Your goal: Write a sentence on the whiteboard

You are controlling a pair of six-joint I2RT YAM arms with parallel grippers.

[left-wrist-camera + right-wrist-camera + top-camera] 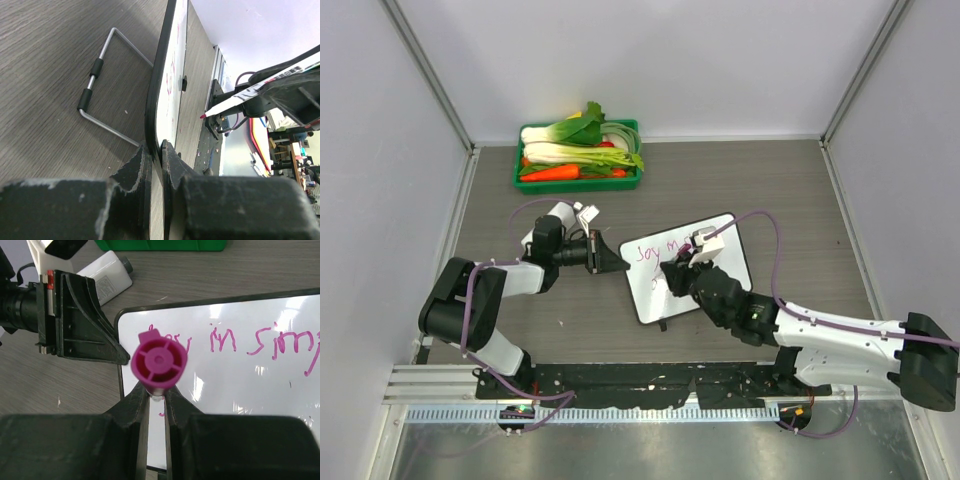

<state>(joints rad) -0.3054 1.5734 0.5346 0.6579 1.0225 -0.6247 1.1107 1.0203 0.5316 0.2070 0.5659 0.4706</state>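
Note:
The whiteboard (655,295) is propped up at a tilt and shows edge-on in the left wrist view (167,85). The pink sentence (250,340) runs across its top, reading about "Joy in simp…", with a small pink mark (161,414) lower left. My left gripper (605,255) is shut on the board's left edge (156,150). My right gripper (682,265) is shut on a pink marker (159,360) over the board's left part. In the left wrist view the marker (235,100) points at the board, its tip a little off the face.
A green tray (580,186) of vegetables stands at the back left. The board's wire stand (100,75) rests on the wood behind the board. Grey walls close in the left, right and back. The left gripper (85,325) is beside the board's corner.

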